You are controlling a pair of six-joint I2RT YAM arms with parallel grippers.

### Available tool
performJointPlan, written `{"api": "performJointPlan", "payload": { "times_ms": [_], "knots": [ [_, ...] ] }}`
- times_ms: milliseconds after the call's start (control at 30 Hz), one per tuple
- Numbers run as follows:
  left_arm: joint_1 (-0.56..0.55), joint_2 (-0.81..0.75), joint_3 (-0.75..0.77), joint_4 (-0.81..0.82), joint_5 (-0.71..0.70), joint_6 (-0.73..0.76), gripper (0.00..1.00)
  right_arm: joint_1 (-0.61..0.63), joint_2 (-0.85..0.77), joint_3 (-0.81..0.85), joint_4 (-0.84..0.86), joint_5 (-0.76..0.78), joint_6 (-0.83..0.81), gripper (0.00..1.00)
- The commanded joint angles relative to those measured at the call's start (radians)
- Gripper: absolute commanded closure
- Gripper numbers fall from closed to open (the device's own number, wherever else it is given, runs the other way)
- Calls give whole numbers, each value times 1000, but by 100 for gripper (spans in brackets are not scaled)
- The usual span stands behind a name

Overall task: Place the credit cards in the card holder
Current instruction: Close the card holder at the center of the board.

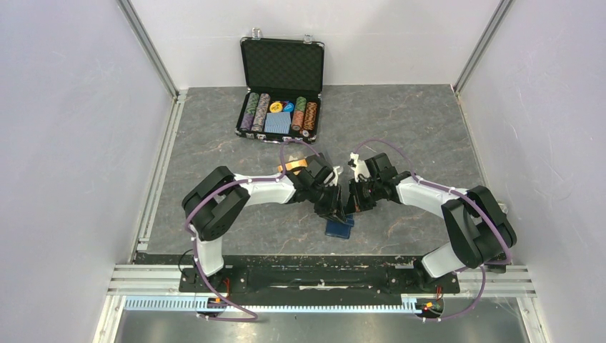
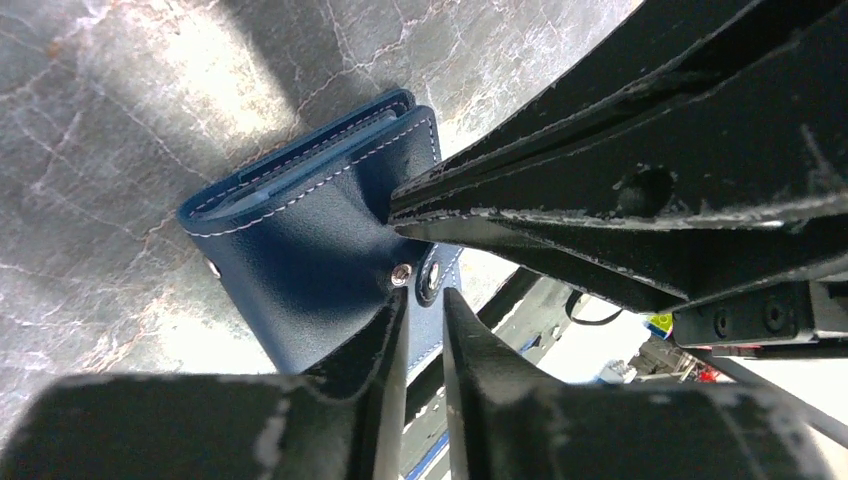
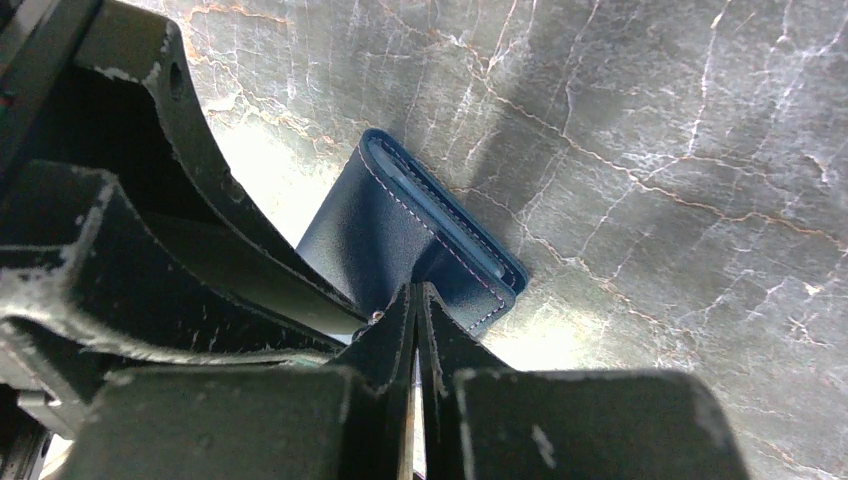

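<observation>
Top external view: holder [image 1: 339, 228] lies on the table [image 1: 429, 128], on the near side of the case [image 1: 280, 78]; gold cards [image 1: 291, 166] lie between case and holder. Right gripper [image 3: 415, 292] is shut, its tips at the holder's face near the snap; left gripper [image 2: 425, 300] straddles the tab [image 2: 432, 283], jaws narrowly apart, and I cannot tell whether it grips.

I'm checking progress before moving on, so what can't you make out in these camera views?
- Credit cards: top view, left arm covers all but an orange sliver.
- Card holder pockets: both wrist views, folded cover hides any contents.
- Left tool: left wrist view, grip on the snap tab unclear.
</observation>
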Motion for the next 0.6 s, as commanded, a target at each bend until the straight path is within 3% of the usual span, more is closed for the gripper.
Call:
{"api": "performJointPlan", "payload": {
  "times_ms": [0, 167, 567],
  "knots": [
    [-4, 20, 35, 25, 4, -20, 80, 6, 22, -39, -36, 60, -25, 100],
    [-4, 7, 35, 18, -13, -14, 98, 5, 25, -39, -39, 60, -27, 100],
    [2, -31, 40, -30, -82, 3, 98, 6, 10, -36, -50, 76, -32, 100]
  ]
}}
